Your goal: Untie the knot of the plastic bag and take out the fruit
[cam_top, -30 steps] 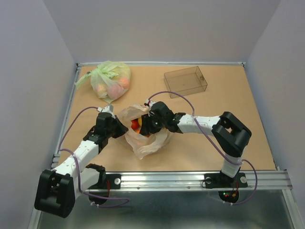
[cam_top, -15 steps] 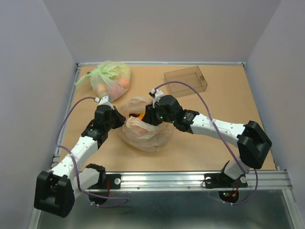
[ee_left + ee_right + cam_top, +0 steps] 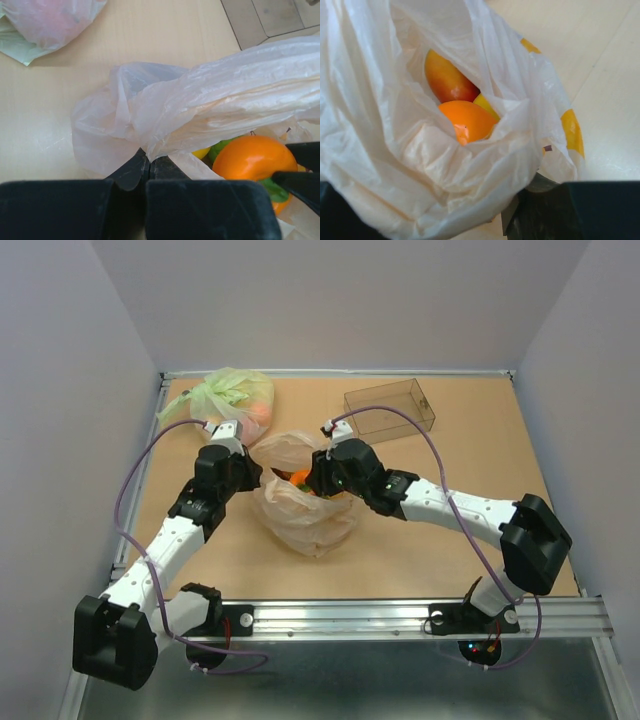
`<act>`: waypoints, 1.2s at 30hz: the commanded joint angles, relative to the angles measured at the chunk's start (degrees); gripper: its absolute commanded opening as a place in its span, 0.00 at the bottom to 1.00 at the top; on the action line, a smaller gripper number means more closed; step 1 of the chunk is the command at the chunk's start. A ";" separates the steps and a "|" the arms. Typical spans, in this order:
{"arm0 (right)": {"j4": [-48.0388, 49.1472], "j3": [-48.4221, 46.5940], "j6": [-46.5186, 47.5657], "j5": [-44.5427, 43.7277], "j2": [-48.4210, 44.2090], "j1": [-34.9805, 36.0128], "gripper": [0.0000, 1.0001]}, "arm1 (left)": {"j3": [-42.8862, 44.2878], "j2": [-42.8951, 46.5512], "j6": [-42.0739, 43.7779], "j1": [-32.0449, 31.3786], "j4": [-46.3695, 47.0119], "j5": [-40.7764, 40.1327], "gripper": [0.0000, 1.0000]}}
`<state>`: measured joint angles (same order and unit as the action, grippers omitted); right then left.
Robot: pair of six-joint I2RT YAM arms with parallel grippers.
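Left wrist and top external show left gripper (image 3: pixel 146 162) pinching plastic bag (image 3: pixel 215 100); fruit (image 3: pixel 254 157) inside.

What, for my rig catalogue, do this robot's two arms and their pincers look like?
Both the left arm and right arm have white tubular links between boxy black joint housings. A thin purple cable loops along each. The left pincer has matte black wedge-shaped fingers; the right pincer is black too.
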<state>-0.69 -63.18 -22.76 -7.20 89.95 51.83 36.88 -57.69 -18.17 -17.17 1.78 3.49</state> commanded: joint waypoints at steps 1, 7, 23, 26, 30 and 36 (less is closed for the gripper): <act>5.96 -5.45 -0.96 -8.43 -0.48 0.29 0.01 | -1.19 1.53 3.41 -0.06 3.93 4.25 0.00; 8.60 -8.19 0.09 -14.06 -0.74 0.37 0.00 | -2.34 1.97 1.91 -0.06 4.72 3.46 0.00; -2.73 -5.12 5.45 3.51 -9.00 0.29 0.00 | -1.11 3.11 -1.25 4.25 1.38 -11.40 0.00; -5.46 -5.20 6.15 2.46 -11.81 0.20 0.01 | -1.29 3.02 -0.99 4.60 2.08 -9.91 0.00; -7.22 -7.39 8.08 -7.43 -13.22 -0.59 0.01 | -1.20 1.71 -0.90 4.60 2.88 -7.18 0.00; -7.40 -10.56 10.02 -14.41 -11.56 -8.14 0.01 | -0.94 0.65 -0.55 4.60 2.88 -4.98 0.00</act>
<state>-8.29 -69.01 -14.68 -14.81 77.89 48.38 34.59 -57.01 -18.94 -12.73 2.37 -3.20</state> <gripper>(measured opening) 0.427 0.047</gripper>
